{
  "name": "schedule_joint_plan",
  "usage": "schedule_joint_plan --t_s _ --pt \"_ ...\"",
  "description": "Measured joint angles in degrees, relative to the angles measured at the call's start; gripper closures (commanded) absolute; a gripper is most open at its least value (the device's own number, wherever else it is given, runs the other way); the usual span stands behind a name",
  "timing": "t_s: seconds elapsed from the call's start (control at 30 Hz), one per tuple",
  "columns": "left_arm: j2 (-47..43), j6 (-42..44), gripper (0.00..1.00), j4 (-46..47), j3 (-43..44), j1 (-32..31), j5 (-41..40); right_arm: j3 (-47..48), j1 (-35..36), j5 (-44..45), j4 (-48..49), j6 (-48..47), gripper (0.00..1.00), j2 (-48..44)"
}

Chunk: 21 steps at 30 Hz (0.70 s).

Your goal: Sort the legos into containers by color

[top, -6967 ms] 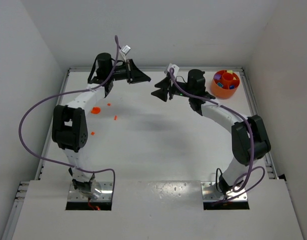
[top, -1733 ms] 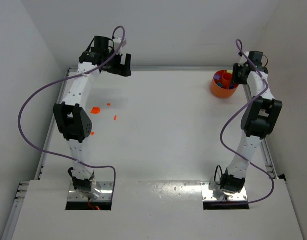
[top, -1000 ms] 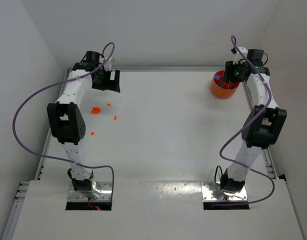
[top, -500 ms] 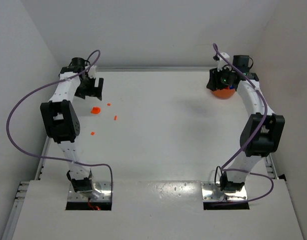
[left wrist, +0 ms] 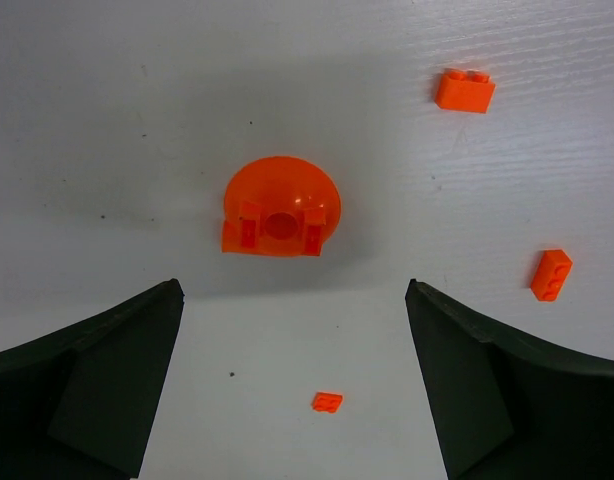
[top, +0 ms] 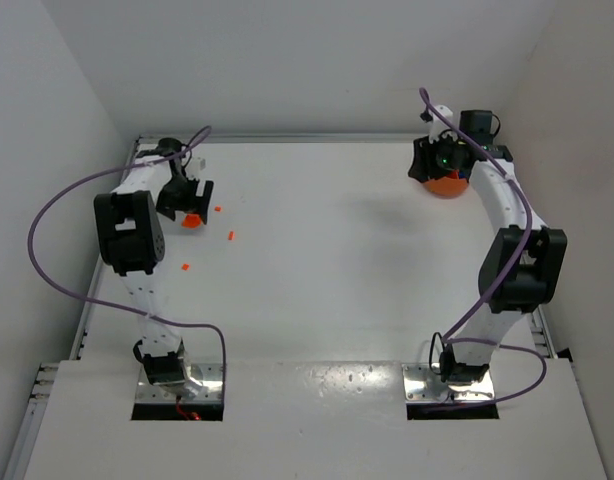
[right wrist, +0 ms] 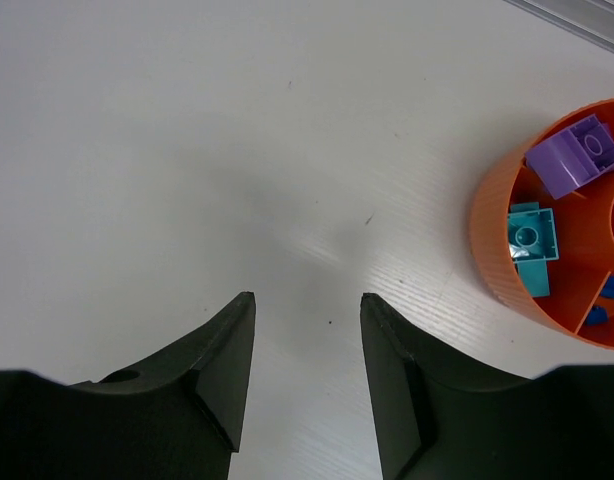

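Currently left pincer point(left wrist: 294, 300) gapes empty above orange legos point(left wrist: 280, 205); right pincer point(right wrist: 307, 300) half-open, empty.

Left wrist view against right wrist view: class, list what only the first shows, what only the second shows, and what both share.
Only the left wrist view: an orange dome piece and three small orange bricks lying apart on the white table, with the left pincer open. Only the right wrist view: the orange bowl at the right edge, holding a purple brick, teal bricks and blue bits, with the right pincer open beside it. Both: the white table, and a pincer holding nothing.
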Motion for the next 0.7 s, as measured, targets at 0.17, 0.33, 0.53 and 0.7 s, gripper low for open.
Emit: schedule_joint_plan --t_s 0.17,0.33,0.53,0.7 --pt "1.3 0.4 0.0 1.7 -0.9 -0.2 0.0 0.0 0.4 0.3 0.0 0.0 0.53 0.2" --pt "3.6 1.1 0.0 3.6 -1.2 -0.6 -0.8 0.1 0.7 0.9 0.0 0.0 0.53 0.3" --pt "3.7 1.6 0.2 4.4 -1.2 -0.9 -0.9 0.1 1.3 1.0 0.0 0.0 0.53 0.4" --pt "3.5 2.5 0.4 5.8 -2.0 -1.4 -0.5 0.1 1.5 1.2 0.0 0.0 0.53 0.4"
